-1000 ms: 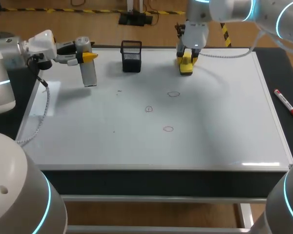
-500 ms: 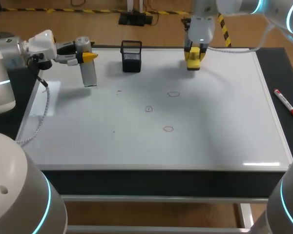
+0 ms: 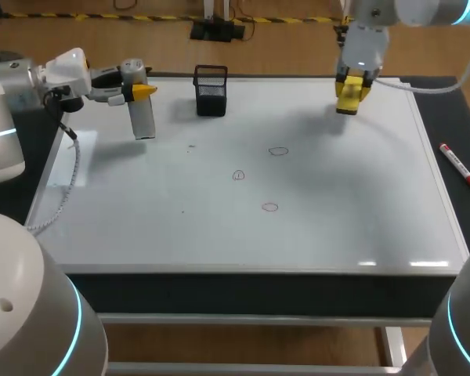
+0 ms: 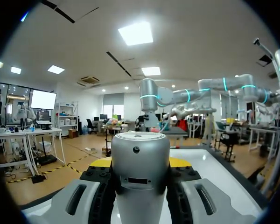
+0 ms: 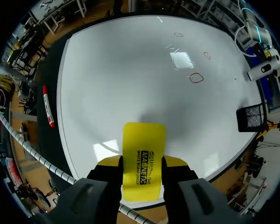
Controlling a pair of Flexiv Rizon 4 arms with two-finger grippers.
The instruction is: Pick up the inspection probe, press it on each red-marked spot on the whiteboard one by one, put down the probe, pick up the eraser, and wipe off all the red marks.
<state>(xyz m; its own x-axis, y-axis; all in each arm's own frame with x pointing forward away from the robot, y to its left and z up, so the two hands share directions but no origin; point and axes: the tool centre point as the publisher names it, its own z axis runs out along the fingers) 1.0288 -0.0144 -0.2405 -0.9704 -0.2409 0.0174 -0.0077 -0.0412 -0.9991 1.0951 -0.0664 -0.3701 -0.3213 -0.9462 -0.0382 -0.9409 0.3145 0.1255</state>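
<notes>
My left gripper (image 3: 139, 89) hangs over the whiteboard's (image 3: 352, 227) far left corner, shut on the grey cylindrical inspection probe (image 3: 143, 117), which hangs upright from it. In the left wrist view the probe (image 4: 140, 172) fills the gap between the fingers of that gripper (image 4: 140, 163). Above the board's far edge, right of the middle, my right gripper (image 3: 351, 84) is shut on the yellow eraser (image 3: 348, 102); the eraser (image 5: 143, 158) shows between its fingers. Three small red circles (image 3: 278, 151) (image 3: 239, 175) (image 3: 269, 207) mark the board's middle, nearer to me than the right gripper (image 5: 143, 164) and to its left.
A black mesh basket (image 3: 211, 90) stands at the board's far edge, between the two grippers. On the dark strip right of the board lies a red marker (image 3: 460, 167).
My right arm has carried the eraser to the right along the board's far edge. The left arm and the probe have stayed in place.
</notes>
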